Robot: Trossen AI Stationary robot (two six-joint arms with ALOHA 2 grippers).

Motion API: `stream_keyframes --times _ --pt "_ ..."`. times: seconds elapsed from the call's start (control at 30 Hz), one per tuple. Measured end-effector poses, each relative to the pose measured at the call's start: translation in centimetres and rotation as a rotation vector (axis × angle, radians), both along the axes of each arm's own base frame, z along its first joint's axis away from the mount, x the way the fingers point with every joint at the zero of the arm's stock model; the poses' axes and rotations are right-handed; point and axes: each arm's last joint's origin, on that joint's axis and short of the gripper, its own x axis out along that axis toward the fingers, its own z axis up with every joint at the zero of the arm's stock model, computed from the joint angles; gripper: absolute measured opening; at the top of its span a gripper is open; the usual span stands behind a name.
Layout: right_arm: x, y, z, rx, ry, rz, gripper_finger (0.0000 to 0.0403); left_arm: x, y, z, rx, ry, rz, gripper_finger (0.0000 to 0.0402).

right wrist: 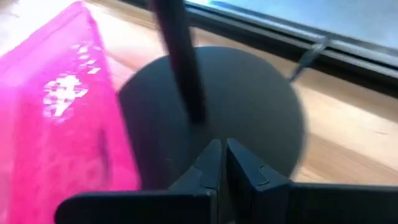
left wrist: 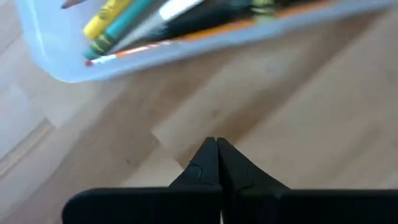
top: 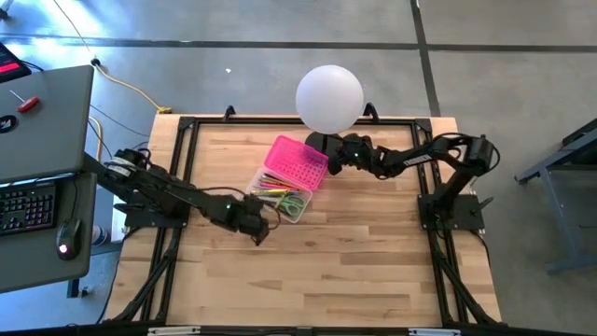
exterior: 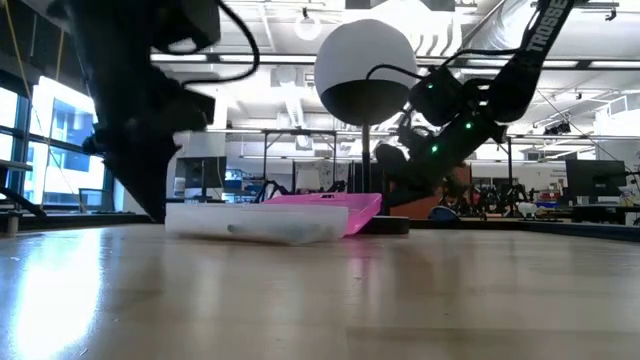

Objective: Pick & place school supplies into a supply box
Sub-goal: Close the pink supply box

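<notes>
The supply box lies open mid-table: its clear base (top: 283, 198) rests on the wood and its hot-pink dotted lid (top: 297, 161) is folded back on the far side. Yellow, green, orange and grey pencils and pens (left wrist: 118, 25) lie inside the base (left wrist: 186, 43). My left gripper (top: 262, 233) is shut, pointing steeply down over bare wood (left wrist: 216, 144), just off the base's near-left corner. My right gripper (top: 332, 165) is shut just right of the lid (right wrist: 62, 124), above the lamp's black round foot (right wrist: 255, 99). I see nothing between its fingers (right wrist: 222, 147).
A white globe lamp (top: 329, 97) stands at the far middle, its pole (right wrist: 180, 62) right ahead of my right gripper. Black frame rails (top: 177, 177) edge the table. A grey desk with a keyboard (top: 26, 205) sits off the left. Bare wood (top: 317, 280) fills the near half.
</notes>
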Motion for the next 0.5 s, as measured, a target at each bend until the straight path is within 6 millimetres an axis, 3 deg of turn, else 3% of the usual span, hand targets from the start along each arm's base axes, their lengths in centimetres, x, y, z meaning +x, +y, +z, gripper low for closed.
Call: stream_keyframes --times 0.13,0.33,0.5 --pt "1.0 0.0 0.0 0.052 -0.036 0.064 0.0000 0.6 1.6 -0.9 -0.005 -0.064 0.012 0.0010" --pt "1.3 0.4 -0.3 0.101 -0.014 0.113 0.0000 1.5 3.6 -0.8 0.009 -0.099 -0.020 0.0022" --pt "1.4 0.5 -0.3 0.130 -0.035 0.183 0.0000 1.8 4.9 -0.7 0.000 -0.102 -0.038 0.0010"
